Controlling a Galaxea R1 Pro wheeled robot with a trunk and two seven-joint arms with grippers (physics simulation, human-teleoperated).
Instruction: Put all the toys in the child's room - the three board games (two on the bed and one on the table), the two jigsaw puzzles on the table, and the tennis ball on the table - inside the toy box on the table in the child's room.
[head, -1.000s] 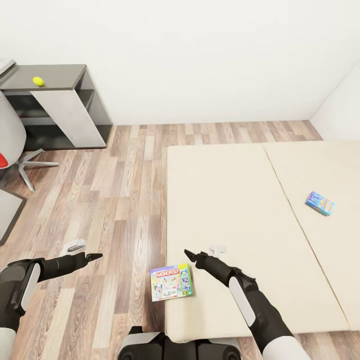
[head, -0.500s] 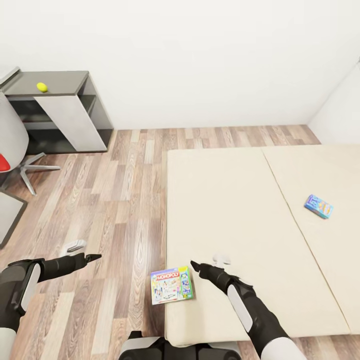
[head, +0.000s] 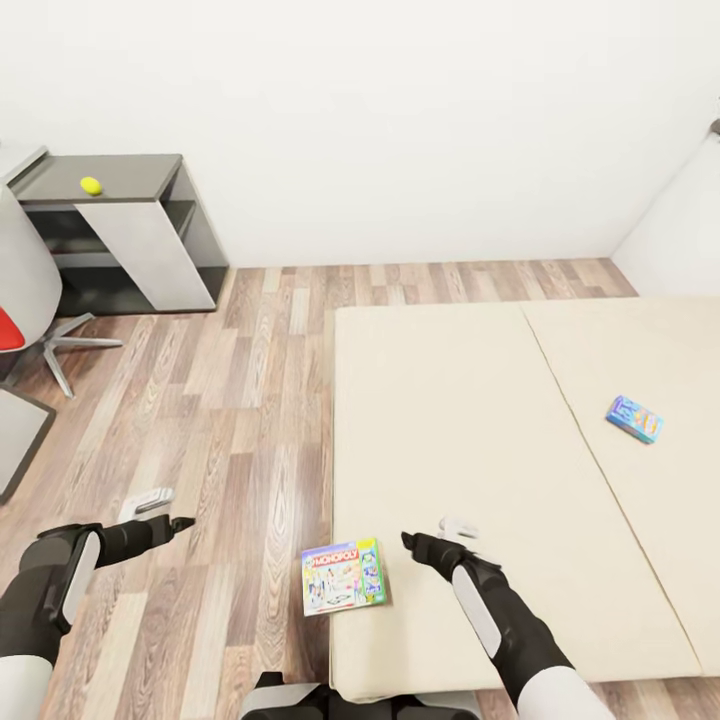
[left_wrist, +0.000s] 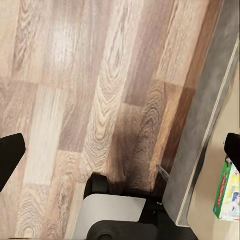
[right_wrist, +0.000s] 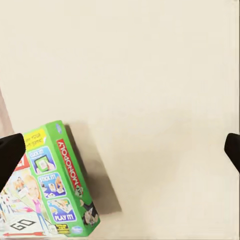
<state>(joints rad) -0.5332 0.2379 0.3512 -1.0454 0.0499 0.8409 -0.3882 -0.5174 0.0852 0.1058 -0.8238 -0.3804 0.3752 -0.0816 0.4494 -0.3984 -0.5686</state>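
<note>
While the robot faces the bed, these lines give the scene.

View: the whole head picture has slid since a second ago, so the camera has moved; the toys lie where they did.

Right claw (head: 412, 543): it hangs over the bed (head: 470, 400), just beside the Monopoly box (head: 343, 575), and sits nearer the robot's body than before. In the right wrist view its two fingertips show at opposite edges, so the jaws stand wide apart on nothing.

Left claw (head: 183, 522): over the floor (head: 250, 400), likewise drawn back; the left wrist view shows its tips far apart and empty.

Monopoly box: flat at the bed's near corner, its green edge toward the right claw, not touched.

Blue game (head: 634, 418): on the far mattress half, well apart from both arms.

Ball (head: 91, 185): on the dark end unit of the table (head: 140, 170).

Toy box: I cannot place it from these views.

Meaning: the right arm seems to be lining up on the Monopoly box; no toy is lifted yet, so I judge the task barely begun.
</note>
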